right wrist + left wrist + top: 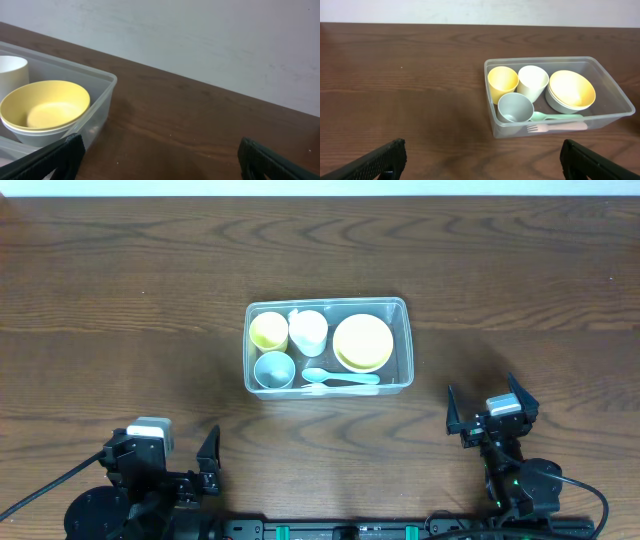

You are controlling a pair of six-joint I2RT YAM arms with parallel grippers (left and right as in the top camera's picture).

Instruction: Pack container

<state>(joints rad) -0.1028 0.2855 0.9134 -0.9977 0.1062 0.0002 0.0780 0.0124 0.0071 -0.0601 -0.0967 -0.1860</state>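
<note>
two pairs of jaws rest apart and empty at the worktop's [120, 330] near edge, well clear of the central container [408, 345], which looks fully packed with cups [268, 330], bowls [362, 342] and cutlery [340, 379], so probably best left undisturbed.

A dark brown wooden table [110, 290] with bold wavy grain fills the overhead view; beyond its far edge rises a plain off-white wall [200, 35] (faintly mottled); the light is soft and even.
</note>
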